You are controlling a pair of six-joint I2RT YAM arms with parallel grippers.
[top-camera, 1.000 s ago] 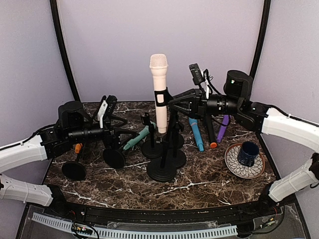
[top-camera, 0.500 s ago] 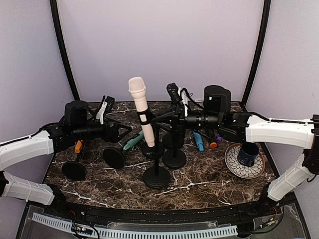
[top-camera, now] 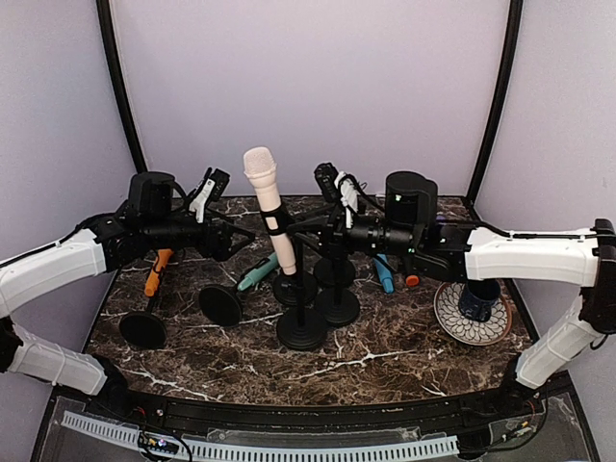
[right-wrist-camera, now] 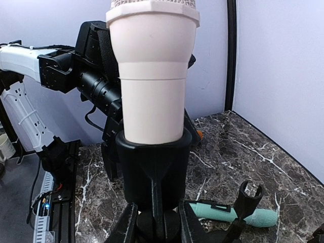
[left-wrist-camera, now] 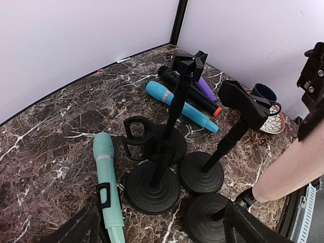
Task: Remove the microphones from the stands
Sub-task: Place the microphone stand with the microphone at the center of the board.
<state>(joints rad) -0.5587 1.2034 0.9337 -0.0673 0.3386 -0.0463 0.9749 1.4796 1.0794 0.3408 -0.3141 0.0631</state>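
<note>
Cream-coloured and tilted slightly to the left, the microphone point(top-camera: 262, 188) sits in the black clip of its stand point(top-camera: 301, 329), head uppermost, near the middle of the dark marble-patterned table point(top-camera: 404, 358). The right pincer point(right-wrist-camera: 158, 225) is closed on the stand just beneath the clip, one finger on either side of the joint, and does not touch the microphone body. In the right wrist view the pale barrel fills the frame, seated deep in the clip's cup.

The left pincer point(left-wrist-camera: 164, 228) hangs with its fingers spread wide and nothing between them. It is to the left of the microphone and apart from it.

Three empty stands point(left-wrist-camera: 167, 126) stand close together on round black bases, just behind and beside the loaded one. A teal microphone point(left-wrist-camera: 106, 167) lies flat on the marble to their left. A blue microphone point(left-wrist-camera: 179, 106), a purple one point(left-wrist-camera: 205, 88) and a black one with an orange end point(left-wrist-camera: 190, 93) lie together behind them. An orange microphone point(top-camera: 154, 274) lies near the table's left edge. Beside it, two more black round bases point(top-camera: 142, 329) sit in front of the left arm. On the right, a dark blue mug point(top-camera: 478, 296) stands on a patterned plate point(top-camera: 450, 320), well clear of the stands.
</note>
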